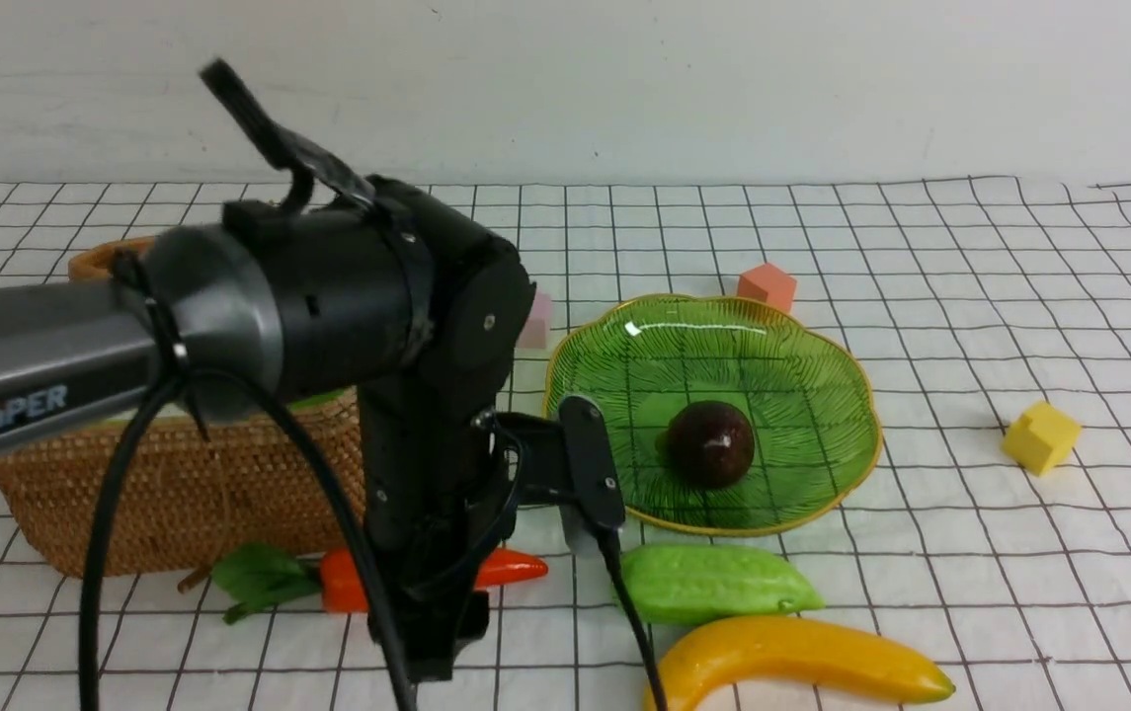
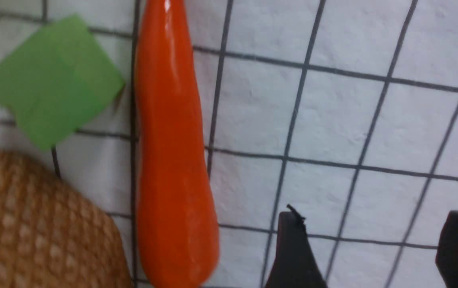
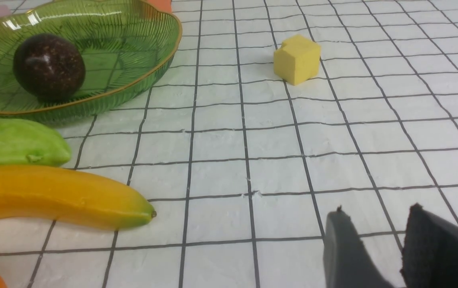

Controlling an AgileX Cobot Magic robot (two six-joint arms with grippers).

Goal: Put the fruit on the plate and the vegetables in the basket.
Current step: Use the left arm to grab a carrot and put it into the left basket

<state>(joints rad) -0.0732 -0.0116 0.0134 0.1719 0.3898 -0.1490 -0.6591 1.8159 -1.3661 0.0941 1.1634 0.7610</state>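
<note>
The carrot (image 2: 173, 160) lies on the counter (image 2: 333, 120) just beside the basket (image 2: 33, 224), not yet in it. The left jaws, partly open and empty, sit beyond it from the basket, so closing here risks catching nothing or nudging the slick carrot away. The right jaws, slightly parted, hold nothing.

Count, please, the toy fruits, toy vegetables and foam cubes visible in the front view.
Toy fruits: 2, dark ball, banana
Toy vegetables: 2, carrot, cucumber
Foam cubes: 3, pink cube, orange cube, yellow cube
Total: 7
</note>
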